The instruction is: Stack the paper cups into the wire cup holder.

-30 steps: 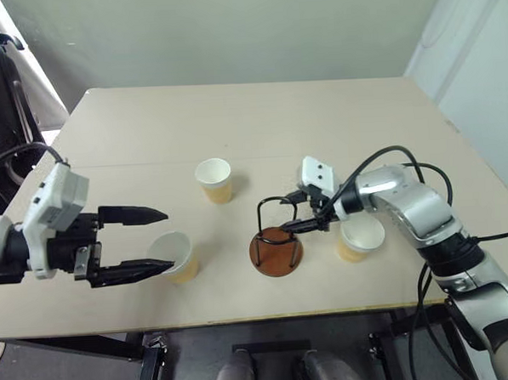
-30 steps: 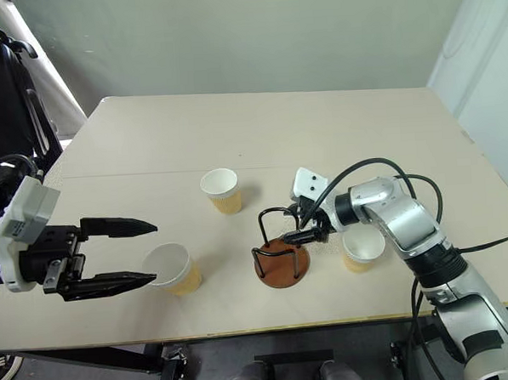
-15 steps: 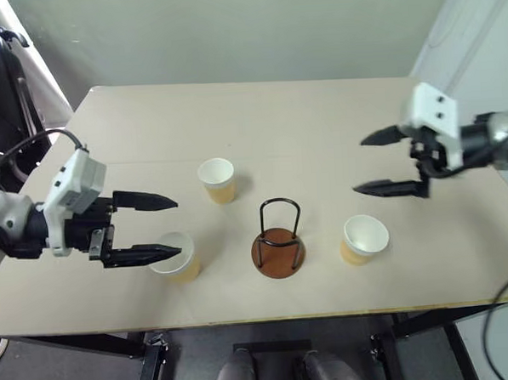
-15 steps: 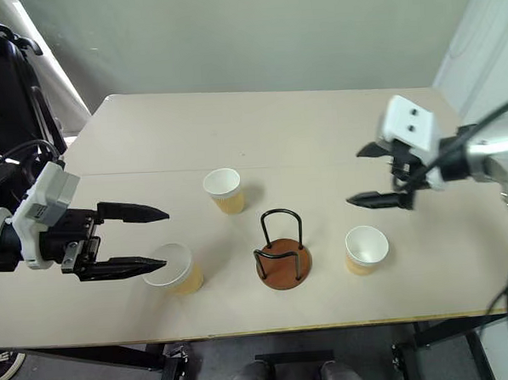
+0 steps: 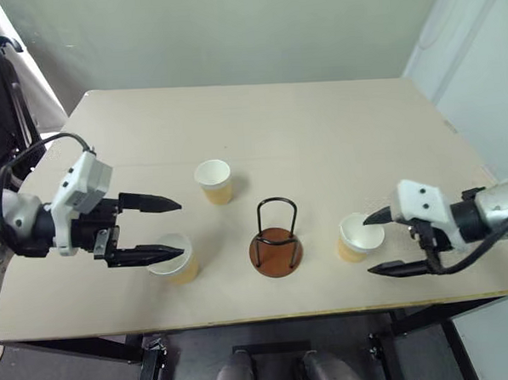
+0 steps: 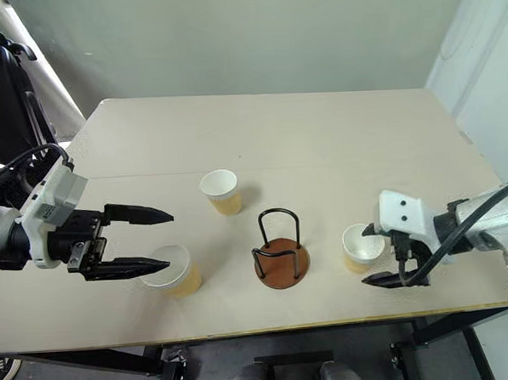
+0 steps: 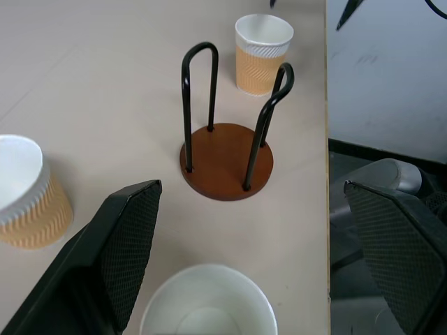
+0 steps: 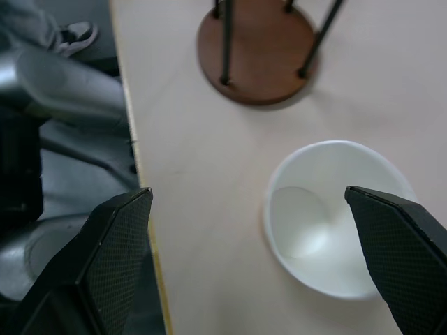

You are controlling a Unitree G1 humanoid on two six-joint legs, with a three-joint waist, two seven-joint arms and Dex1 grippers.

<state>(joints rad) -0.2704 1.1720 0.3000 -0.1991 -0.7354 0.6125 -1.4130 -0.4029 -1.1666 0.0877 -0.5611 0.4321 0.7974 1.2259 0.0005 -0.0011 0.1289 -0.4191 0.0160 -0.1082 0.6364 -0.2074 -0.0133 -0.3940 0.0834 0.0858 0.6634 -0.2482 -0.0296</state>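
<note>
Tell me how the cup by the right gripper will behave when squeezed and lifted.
The cup is thin ribbed paper and empty, so probably very light and easy to crush. Standing upright with a narrower base, it may tip if one finger nudges it first. The right gripper is open beside it; the ribs should aid grip.

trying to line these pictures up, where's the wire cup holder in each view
Left eye view: wire cup holder just below centre, between the two near paper cups.
Right eye view: same spot, on the table near its front edge.
Left wrist view: upper middle, loops upright.
Right wrist view: its base at the top edge, loops cut off.
Shared landmark: the paper cup by the right claw, also seen at and.
</note>
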